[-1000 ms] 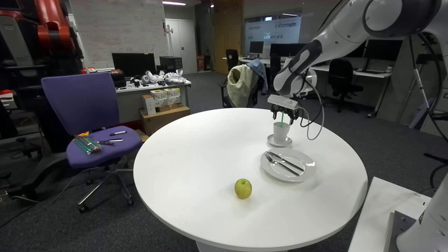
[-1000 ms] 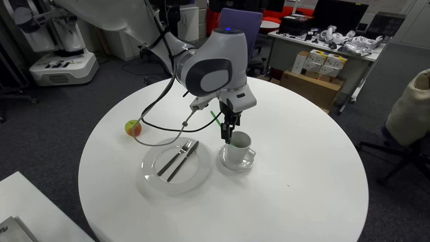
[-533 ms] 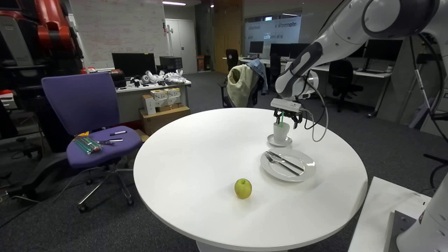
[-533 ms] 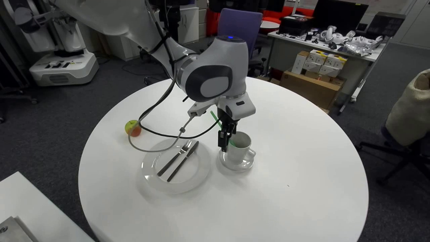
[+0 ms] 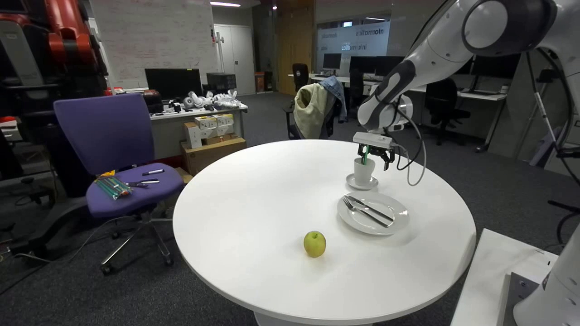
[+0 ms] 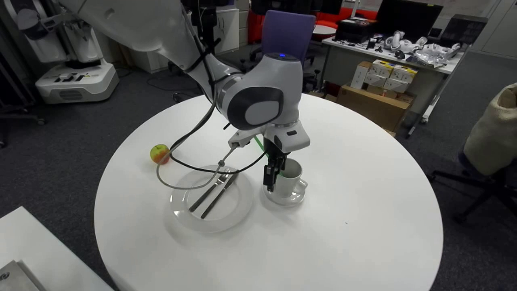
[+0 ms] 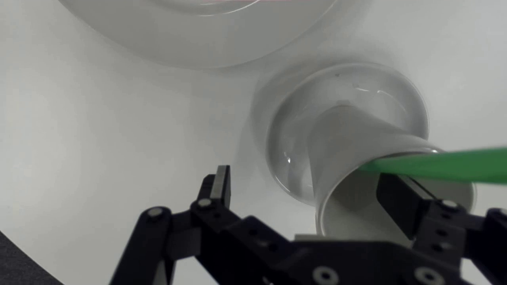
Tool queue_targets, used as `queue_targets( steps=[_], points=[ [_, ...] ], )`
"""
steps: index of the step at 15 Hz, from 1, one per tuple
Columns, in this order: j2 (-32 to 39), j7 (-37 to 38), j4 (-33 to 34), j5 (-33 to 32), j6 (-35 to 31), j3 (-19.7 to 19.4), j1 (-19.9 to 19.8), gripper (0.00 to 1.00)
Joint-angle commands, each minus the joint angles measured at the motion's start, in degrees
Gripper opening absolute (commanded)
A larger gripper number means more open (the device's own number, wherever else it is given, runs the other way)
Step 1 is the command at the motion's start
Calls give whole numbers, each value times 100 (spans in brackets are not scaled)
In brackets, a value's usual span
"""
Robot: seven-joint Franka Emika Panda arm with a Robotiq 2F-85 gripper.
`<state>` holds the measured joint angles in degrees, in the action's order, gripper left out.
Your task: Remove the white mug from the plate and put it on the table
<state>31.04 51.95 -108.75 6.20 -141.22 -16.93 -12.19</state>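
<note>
Right, tricky spot: my gripper (image 7: 307, 180) is spread wide, holding nothing, and the white mug (image 7: 352, 146) stands upright on its saucer (image 7: 291, 130), not yet on the table (image 7: 119, 138). The inner finger (image 7: 398, 202) is over or just inside the mug's mouth, the outer finger (image 7: 220, 184) hangs beyond the wall, so a pinch on the rim looks likely. Now, danger! That green stick (image 7: 447, 164), leaning out of the mouth, runs right beside the inner finger; close carelessly and I reckon it jams against the wall and my hold slips. Worse, the outer finger is well apart from the wall, so closing here could let the inner one shove first, tipping the mug or skidding the saucer. And watch the grey cable (image 6: 188, 188), looping across the large plate (image 6: 178, 200): a low swing that way might sweep the fork (image 6: 204, 197) or the knife (image 6: 218, 197).

Over to the views! The wrist view shows me that finger at the mouth, though how deep it goes I can't tell. What it lacks is the handle (image 6: 303, 184), plain in an exterior view, pointing away from the large plate. Seen from there, my fingers bunch edge-on and the spread is lost, yet in an exterior view the outer finger (image 5: 388, 163) hangs clear of the mug. Both exterior views pick up the apple (image 5: 314, 244), missing from the wrist view.
</note>
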Motion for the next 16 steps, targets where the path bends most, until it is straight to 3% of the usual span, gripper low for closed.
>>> queue_targets(
  steps=[1,9,10,13,16],
  points=[
    [224,-101,330,-20,106,-96,-32,100],
    [596,-245,781,-84,83,-104,-10,100],
    [598,-338,789,-85,92,-82,-25,75],
    [613,-665,806,-80,68,-76,-42,60],
    [617,-851,824,-42,65,-91,-55,35]
  ],
)
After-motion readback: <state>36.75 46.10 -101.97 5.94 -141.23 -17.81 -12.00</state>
